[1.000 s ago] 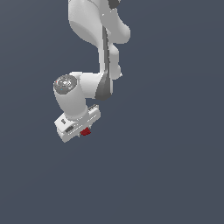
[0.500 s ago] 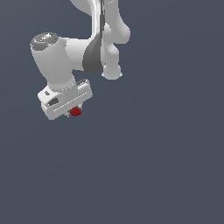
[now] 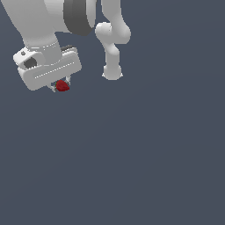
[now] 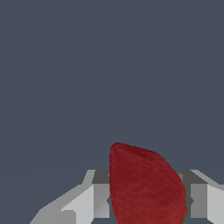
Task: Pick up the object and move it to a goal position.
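Observation:
The object (image 3: 62, 86) is a small dark red strawberry-shaped lump, hanging just under the white hand at the exterior view's upper left. My gripper (image 3: 61, 86) is shut on it, well off the floor. In the wrist view the object (image 4: 144, 183) fills the space between the two grey fingers (image 4: 98, 197), its pointed end away from the camera. A sliver of green shows at its edge near one finger. No goal marker shows in either view.
The white arm (image 3: 112, 39) runs across the exterior view's top, with its base (image 3: 112, 72) behind and to the right of the hand. A plain dark grey floor (image 3: 145, 158) surrounds everything.
The arm has carried the strawberry up and toward the exterior view's left, and the hand looms larger. The grip on the object has stayed the same.

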`<state>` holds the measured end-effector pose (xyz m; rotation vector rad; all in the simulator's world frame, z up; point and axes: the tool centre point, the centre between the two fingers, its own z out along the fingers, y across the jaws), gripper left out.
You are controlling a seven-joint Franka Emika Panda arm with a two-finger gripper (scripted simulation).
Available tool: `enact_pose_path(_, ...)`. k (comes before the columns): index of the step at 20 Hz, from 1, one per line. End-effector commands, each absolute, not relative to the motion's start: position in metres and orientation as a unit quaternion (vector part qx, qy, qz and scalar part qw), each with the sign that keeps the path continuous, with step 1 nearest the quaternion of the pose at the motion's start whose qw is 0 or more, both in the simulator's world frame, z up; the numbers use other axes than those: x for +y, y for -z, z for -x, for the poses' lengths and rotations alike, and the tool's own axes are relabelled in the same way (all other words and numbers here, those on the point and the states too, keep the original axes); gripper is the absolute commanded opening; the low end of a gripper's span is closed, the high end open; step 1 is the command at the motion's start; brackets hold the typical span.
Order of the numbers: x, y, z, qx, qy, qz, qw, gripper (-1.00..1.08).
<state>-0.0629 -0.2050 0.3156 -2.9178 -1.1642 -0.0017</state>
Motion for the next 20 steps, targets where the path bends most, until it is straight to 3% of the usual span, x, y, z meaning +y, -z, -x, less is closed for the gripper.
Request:
enact_pose_path(1,-0.213,-0.339,0.074,-0.371,0.001,0.929,0.001,-1.00)
enact_pose_path(11,-0.235,-0.400,0.098,-0.371,0.000,0.929,0.000,-1.00)
enact_pose_path(20,-0.239,-0.408,0.100,-0.371,0.000,0.929,0.000,-1.00)
